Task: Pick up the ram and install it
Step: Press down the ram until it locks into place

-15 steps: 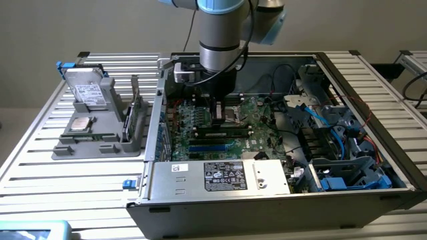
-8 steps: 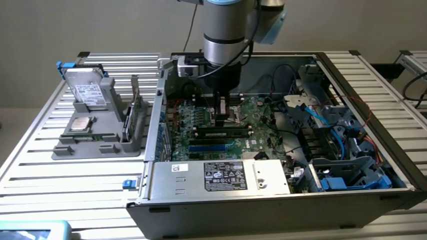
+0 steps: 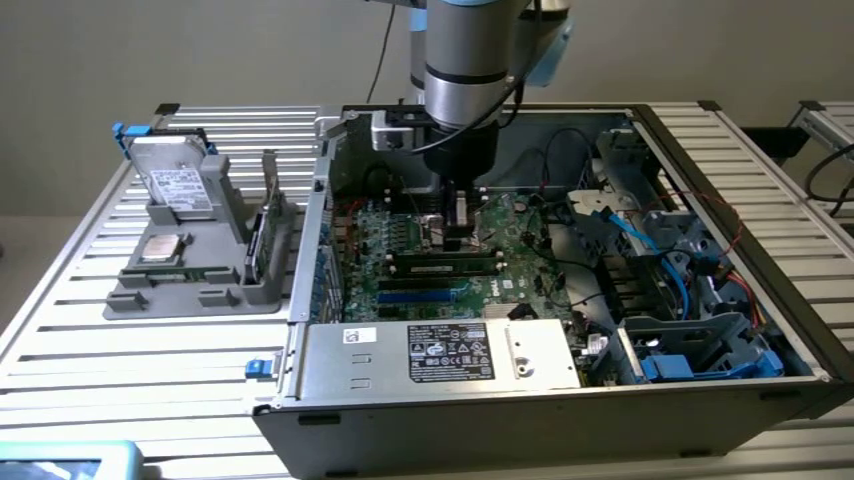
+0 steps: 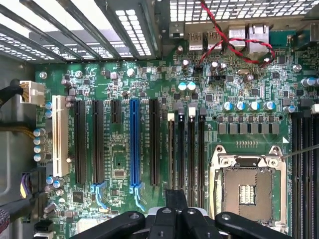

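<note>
The tool (image 3: pixel 461 238) hangs straight down inside the open computer case (image 3: pixel 561 400), low over the green motherboard (image 3: pixel 514 225), and its fingers are clenched together; nothing is pinched between them. In the wrist view the tool (image 4: pixel 176 199) shows as dark closed fingers over the board, with the row of long black slots (image 4: pixel 187 149) just ahead of it and the open silver processor socket (image 4: pixel 247 186) beside them. One ram (image 3: pixel 447 268) stick lies seated flat in a slot just near of the tool tip, almost touching it, with one blue slot (image 3: pixel 427 293) nearer still. Another green stick (image 3: pixel 272 235) stands on edge in the grey holder tray (image 3: pixel 200 290) on the worktop (image 3: pixel 147 370), well to the exterior view's left of the case; its details are too small to read. The arm (image 3: pixel 465 70) hides the far middle of the board. A hard drive (image 3: pixel 178 185) leans at the tray's far end and a small silver chip (image 3: pixel 163 248) lies in its middle. Inside the case, a labelled grey power supply (image 3: pixel 454 352) sits along the near wall, and blue and black cables (image 3: pixel 641 240) crowd the right side around a blue-clipped drive cage (image 3: pixel 701 350).
</note>
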Controlling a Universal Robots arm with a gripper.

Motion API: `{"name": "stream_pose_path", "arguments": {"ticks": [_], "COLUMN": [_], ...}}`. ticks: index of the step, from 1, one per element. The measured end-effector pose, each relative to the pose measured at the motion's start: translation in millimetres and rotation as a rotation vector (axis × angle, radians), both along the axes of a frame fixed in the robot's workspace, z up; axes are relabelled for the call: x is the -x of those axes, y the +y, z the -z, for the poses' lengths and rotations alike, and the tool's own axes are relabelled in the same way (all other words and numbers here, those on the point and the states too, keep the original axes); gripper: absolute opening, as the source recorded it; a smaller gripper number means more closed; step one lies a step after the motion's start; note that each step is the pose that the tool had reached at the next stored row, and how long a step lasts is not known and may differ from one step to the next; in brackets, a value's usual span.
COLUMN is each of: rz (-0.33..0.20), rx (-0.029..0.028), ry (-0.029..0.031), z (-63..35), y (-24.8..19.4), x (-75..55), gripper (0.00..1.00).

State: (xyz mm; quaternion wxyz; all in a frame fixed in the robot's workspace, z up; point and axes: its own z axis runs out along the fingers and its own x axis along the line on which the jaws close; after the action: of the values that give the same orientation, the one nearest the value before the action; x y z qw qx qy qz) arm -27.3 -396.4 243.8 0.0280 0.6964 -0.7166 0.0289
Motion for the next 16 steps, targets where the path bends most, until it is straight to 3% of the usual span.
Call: {"name": "stream_pose_path", "arguments": {"ticks": [5,16], "rz": [0.000,0.016], "rx": [-0.0016,-0.0019], "ry": [0.0049,0.0048], "z": [-0.1,0.0], "y": [-0.1,-0.1], "x": [-6.9,-6.9], "gripper": [0.11,0.11]}}
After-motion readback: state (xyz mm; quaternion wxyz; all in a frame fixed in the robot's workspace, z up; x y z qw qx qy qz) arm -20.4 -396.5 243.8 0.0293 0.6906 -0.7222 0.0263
